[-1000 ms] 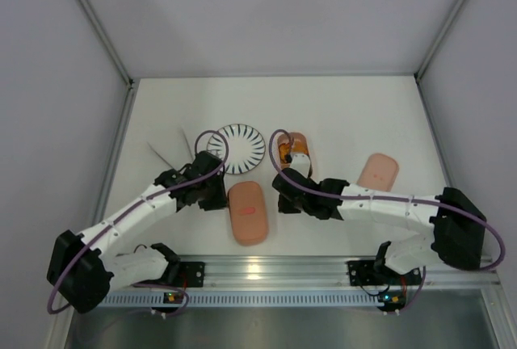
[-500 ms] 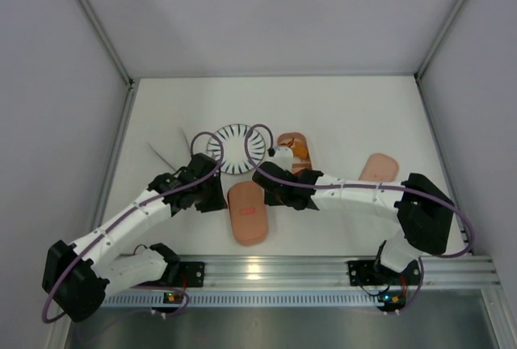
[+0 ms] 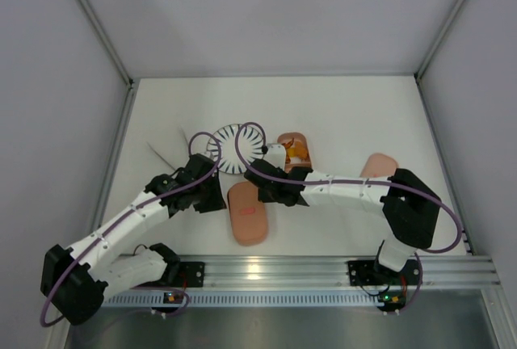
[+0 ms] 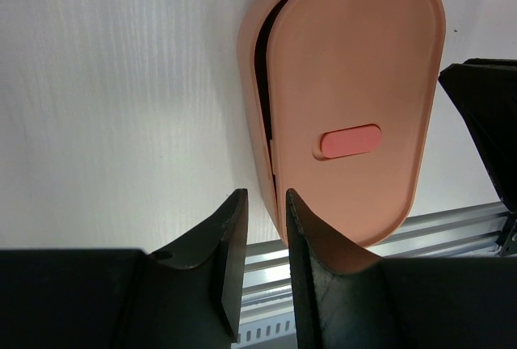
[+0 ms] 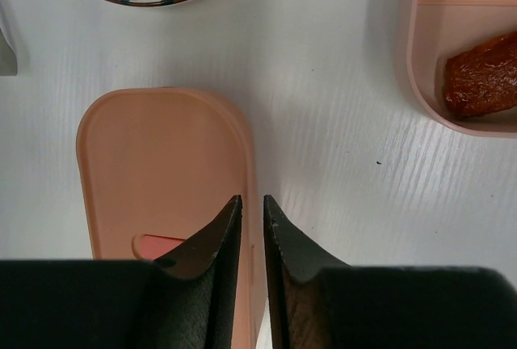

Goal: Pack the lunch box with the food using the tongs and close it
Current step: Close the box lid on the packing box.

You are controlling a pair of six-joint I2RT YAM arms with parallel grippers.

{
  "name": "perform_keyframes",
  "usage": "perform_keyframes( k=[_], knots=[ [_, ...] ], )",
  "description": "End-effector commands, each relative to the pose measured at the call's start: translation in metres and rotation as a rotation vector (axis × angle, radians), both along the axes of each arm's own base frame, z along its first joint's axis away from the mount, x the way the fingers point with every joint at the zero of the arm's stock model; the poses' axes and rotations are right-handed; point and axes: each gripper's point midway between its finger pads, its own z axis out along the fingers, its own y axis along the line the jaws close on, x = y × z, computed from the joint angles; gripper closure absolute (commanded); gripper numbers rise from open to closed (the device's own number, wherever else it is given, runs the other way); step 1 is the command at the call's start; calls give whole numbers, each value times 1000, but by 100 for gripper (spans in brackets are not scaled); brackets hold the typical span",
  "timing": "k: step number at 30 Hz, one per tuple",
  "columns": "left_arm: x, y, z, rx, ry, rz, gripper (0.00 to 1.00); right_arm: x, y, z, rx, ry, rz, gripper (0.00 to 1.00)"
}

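Salmon-pink lunch box [image 3: 249, 213], lidded, lies just beside the striped plate [image 3: 234, 147], long axis pointing at it; left gripper [image 4: 264, 197] and right gripper [image 5: 251, 200] straddle its 2 long rims, grip unclear.

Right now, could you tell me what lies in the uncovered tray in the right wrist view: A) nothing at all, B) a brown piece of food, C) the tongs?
B: a brown food piece lies in one compartment of the uncovered tray.
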Motion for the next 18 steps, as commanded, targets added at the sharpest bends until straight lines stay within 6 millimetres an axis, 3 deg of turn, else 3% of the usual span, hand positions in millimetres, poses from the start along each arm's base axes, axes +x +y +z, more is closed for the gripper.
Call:
perform_keyframes(
  k=[1,18],
  knots=[
    [5,0,12,-13,-34,6,69,8,2,15,7,-44,-18,84],
    [5,1,9,-16,-34,1,69,12,-8,-2,-32,-23,-62,84]
  ],
)
